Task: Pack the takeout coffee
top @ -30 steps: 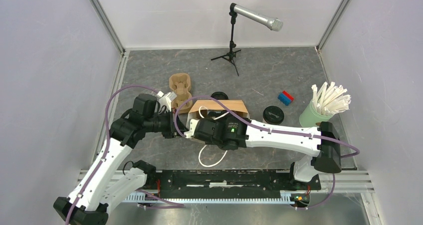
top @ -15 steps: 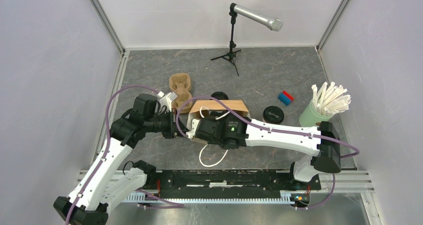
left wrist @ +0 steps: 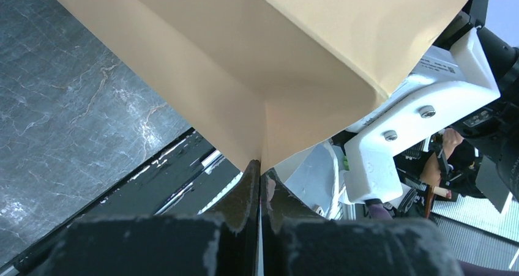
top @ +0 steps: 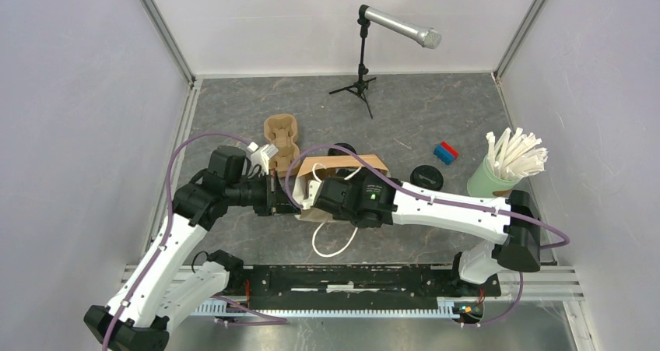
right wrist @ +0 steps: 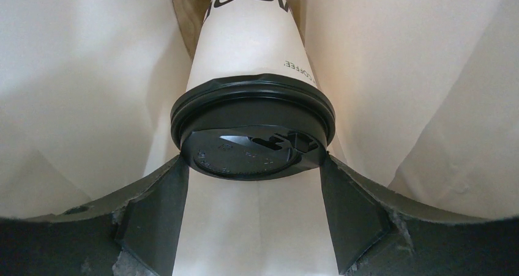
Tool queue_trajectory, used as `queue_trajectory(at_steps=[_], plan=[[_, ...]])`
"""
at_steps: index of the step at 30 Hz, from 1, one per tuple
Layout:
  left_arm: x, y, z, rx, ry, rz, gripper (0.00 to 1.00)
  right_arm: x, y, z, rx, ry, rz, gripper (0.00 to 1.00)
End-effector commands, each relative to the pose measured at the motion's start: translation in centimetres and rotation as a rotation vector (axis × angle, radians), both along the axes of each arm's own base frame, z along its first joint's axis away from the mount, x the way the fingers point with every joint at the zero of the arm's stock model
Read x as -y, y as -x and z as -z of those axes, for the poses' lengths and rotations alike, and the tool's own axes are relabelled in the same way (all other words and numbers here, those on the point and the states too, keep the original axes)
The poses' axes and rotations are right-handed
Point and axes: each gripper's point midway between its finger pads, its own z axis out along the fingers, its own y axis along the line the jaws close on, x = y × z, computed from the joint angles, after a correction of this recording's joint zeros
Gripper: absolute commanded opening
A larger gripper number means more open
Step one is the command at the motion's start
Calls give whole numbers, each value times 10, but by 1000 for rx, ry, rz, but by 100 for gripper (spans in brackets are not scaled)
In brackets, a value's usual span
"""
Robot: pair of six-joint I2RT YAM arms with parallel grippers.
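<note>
Takeout coffee cup [right wrist: 251, 43] is gripped at its lid [right wrist: 252, 114] by the right hand [right wrist: 252, 161].

Right hand [right wrist: 251, 166], clasping the coffee cup [right wrist: 251, 49], has shifted sideways, away from the left hand [left wrist: 260, 172]. The white handle loop [top: 331, 246] of the paper bag [top: 350, 164], beside the right hand, has moved slightly with it.

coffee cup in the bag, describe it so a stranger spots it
Find the brown paper bag mid-table. Inside it, the right claw holds the coffee cup. Unlike the green straw cup at the far right, it is white with dark lettering and a black lid.
</note>
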Motion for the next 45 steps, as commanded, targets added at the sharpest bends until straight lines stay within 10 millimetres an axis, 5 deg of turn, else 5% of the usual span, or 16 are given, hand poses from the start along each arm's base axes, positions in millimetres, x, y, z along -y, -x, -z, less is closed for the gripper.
queue_trajectory(at_steps=[1, 19, 29, 45], plan=[[6, -1, -21, 104, 43, 72, 2, -4, -11, -6, 45, 7, -7, 60], [11, 3, -21, 102, 90, 99, 2, -4, -12, 16, 19, 53, -1, 60], [6, 14, 3, 86, 70, 124, 2, 7, -9, 32, -10, 34, 8, 60], [15, 19, -9, 87, 169, 135, 3, 18, -18, 29, 51, -37, 41, 60]])
